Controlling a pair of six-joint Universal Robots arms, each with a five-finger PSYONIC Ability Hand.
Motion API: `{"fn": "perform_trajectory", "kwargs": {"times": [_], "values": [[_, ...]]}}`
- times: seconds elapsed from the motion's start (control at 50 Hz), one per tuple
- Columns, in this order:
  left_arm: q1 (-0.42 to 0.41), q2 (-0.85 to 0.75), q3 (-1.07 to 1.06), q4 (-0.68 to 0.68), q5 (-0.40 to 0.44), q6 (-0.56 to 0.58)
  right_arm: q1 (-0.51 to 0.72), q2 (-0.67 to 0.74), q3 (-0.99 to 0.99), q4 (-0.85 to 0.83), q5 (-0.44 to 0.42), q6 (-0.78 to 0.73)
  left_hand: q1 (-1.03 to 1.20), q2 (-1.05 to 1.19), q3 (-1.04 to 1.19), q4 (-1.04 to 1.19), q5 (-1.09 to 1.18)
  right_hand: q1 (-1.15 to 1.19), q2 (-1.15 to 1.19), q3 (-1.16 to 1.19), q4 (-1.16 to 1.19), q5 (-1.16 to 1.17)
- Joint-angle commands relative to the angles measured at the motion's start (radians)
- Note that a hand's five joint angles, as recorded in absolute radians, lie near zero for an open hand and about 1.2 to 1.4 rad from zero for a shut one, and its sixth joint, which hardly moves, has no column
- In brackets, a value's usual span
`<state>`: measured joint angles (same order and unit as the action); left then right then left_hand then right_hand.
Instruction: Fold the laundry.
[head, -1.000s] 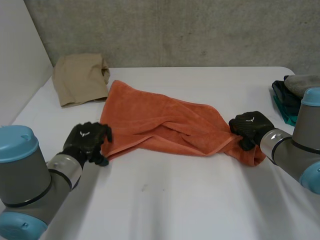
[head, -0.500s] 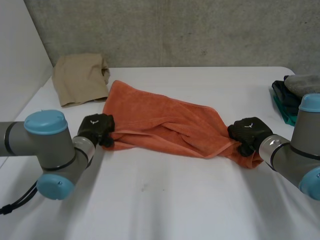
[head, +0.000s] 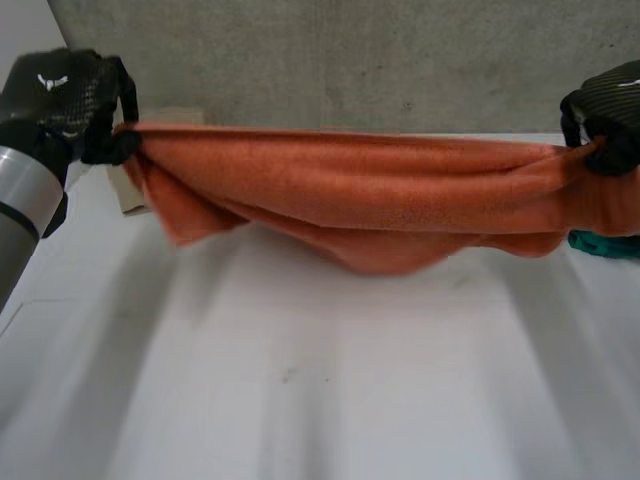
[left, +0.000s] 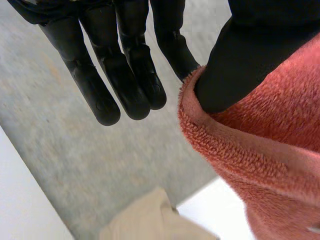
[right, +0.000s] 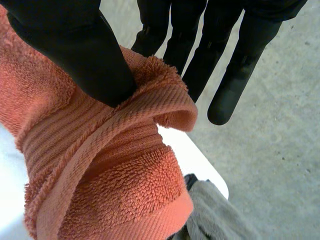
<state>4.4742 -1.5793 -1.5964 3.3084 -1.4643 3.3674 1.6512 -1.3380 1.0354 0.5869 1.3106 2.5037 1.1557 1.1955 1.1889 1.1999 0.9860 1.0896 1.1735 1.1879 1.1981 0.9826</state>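
Towel (head: 370, 195) hangs stretched between both hands above the table (head: 350, 390), its middle sagging.
Left hand (head: 60, 90): thumb and a finger pinch the towel's left end, other fingers straight.
Right hand (head: 608, 110): thumb pinches the right corner against the fingers.
Tan cloth (left: 150, 220) lies on the table behind the left end.

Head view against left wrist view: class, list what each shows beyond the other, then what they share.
Head view adds: the right hand pinching one end of the orange towel, which hangs stretched between both hands, sagging over the white table; a teal cloth below that hand. Left wrist view adds: the left hand with its thumb pressing the towel's edge against a finger, other fingers straight. Shared: left hand, towel, beige garment.
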Motion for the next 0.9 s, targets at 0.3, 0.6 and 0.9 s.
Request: {"fn": "perform_trajectory", "kwargs": {"times": [0.3, 0.6, 0.9], "values": [[-0.046, -0.579, 0.433, 0.281, -0.016, 0.297, 0.107, 0.338, -0.167, -0.522, 0.074, 0.249, 0.241, 0.201, 0.207, 0.196, 0.236, 0.307, 0.223, 0.208, 0.198, 0.239], [-0.062, -0.464, 0.414, 0.515, -0.071, 0.199, 0.110, 0.307, -0.149, -0.961, 0.121, 0.431, 0.241, 0.201, 0.207, 0.196, 0.236, 0.307, 0.223, 0.208, 0.198, 0.239], [-0.096, -0.469, -0.075, 0.442, -0.039, 0.208, 0.073, 0.387, 0.147, -0.538, -0.039, 0.149, 0.241, 0.201, 0.207, 0.196, 0.236, 0.307, 0.223, 0.208, 0.198, 0.239]]}}
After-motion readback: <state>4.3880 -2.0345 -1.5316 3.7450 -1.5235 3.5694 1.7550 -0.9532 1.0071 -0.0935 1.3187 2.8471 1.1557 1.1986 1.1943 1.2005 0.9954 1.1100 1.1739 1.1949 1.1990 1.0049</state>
